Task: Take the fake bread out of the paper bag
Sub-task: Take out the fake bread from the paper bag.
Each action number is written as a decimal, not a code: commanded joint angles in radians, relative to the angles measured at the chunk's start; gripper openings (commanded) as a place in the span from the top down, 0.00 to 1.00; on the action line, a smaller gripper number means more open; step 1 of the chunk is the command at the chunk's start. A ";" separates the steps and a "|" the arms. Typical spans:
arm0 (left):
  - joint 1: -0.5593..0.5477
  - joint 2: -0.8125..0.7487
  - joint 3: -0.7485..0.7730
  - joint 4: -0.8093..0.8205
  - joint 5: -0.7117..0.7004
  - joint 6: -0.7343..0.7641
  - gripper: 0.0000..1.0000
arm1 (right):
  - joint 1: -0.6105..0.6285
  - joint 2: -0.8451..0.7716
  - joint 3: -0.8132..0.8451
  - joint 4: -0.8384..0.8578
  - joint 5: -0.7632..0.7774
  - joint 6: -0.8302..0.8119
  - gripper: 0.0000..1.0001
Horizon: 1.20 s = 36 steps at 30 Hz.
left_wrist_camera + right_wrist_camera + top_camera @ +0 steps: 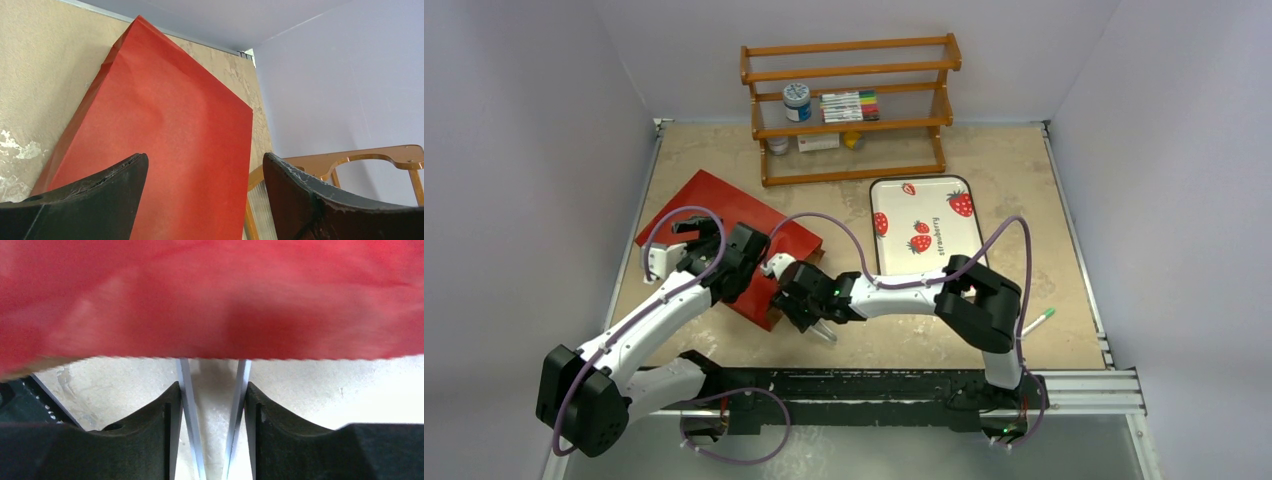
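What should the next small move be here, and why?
Probably work the metal tongs in the right gripper inside the serrated mouth edge of the paper bag to grip the bread. That edge hangs just ahead of it, no bread shows yet, and the left gripper hovers open over the bag.

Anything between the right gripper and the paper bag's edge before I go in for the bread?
Yes, the metal tongs. The right gripper holds them, and their arms reach under the serrated edge of the paper bag. The left gripper is open over the bag. The bread is not in view.
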 commanded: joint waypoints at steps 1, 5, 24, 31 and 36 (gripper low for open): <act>0.006 -0.021 0.015 0.007 -0.029 -0.088 0.15 | 0.005 0.042 -0.034 0.099 -0.033 0.001 0.50; 0.006 -0.027 0.012 -0.008 -0.032 -0.094 0.15 | 0.005 0.062 -0.032 0.099 -0.029 0.000 0.42; 0.006 -0.026 0.002 0.014 -0.015 -0.103 0.16 | 0.019 0.116 0.024 -0.030 -0.067 -0.031 0.91; 0.006 -0.031 0.012 0.012 -0.024 -0.099 0.16 | 0.019 0.020 0.006 -0.108 -0.008 -0.005 1.00; 0.006 -0.037 0.012 0.009 -0.028 -0.100 0.16 | 0.019 -0.065 -0.010 -0.161 0.014 0.015 1.00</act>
